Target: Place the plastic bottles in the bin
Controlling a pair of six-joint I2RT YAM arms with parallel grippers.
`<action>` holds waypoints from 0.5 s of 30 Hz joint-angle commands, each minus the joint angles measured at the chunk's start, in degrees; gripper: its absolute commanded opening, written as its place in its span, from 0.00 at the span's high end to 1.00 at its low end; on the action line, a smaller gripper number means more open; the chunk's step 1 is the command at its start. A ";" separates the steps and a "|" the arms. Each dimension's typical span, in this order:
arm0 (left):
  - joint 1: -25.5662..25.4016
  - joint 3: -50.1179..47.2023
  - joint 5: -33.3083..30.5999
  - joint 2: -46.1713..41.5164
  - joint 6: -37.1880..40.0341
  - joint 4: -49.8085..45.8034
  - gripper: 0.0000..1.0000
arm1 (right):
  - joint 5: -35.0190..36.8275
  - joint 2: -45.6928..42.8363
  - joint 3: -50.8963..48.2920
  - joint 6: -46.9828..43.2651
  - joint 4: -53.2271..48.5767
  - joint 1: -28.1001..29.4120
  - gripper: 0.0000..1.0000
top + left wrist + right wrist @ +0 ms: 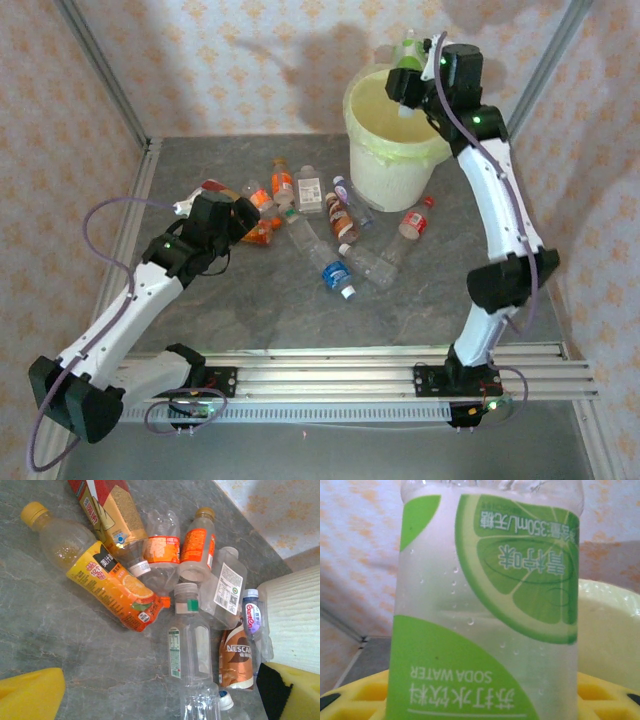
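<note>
Surface: grey marbled table (300, 320) with a metal rail (350, 362) along the near edge; walls (230, 60) papered cream with orange flowers.
Bin (392, 170): cream bucket with a yellow-green liner folded over the rim, standing near the far edge, right of centre.
Right gripper (405, 88): raised over the bin's mouth, clamped narrow on a lime soda-water bottle (490, 605). Yellow pads (605, 695) flank the label, which reads upside down to the wrist camera.
Held bottle vs bin: above the rim; the top view does not settle whether its lower end touches the liner.
Left gripper (235, 215): well above the left half of the surface, jaws spread wide, nothing between them.
Pile: mid-surface, between left gripper and bin, all lying flat.
Pile, left side: orange-juice bottle (105, 575) with a yellow cap; red-and-gold carton (107, 507) touching it.
Pile, middle: orange-label bottle (197, 545), flat clear bottle (227, 587), green-band clear bottle (189, 640).
Pile, bin side: brown Nescafé bottle (237, 657) and lilac-label bottle (252, 617), just beside the bin wall.
Outliers: red-label bottle (414, 222) near the bin's base; blue-label bottle (336, 272) toward the near edge.
</note>
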 commanded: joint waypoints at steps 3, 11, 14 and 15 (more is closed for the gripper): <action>0.53 0.18 0.06 2.26 -1.88 -0.02 0.00 | 2.42 10.51 14.75 0.83 -9.30 -0.63 0.50; 0.53 -0.50 1.43 4.05 -2.22 0.43 0.00 | 3.76 9.15 6.85 1.98 -5.59 -0.63 0.45; 0.53 -1.01 1.39 4.05 -2.18 0.36 0.00 | 3.65 7.83 1.86 1.93 -4.13 -0.65 0.43; 0.53 -1.31 1.42 4.05 -2.30 0.63 0.00 | 4.06 7.68 0.47 1.98 -3.63 -0.59 0.42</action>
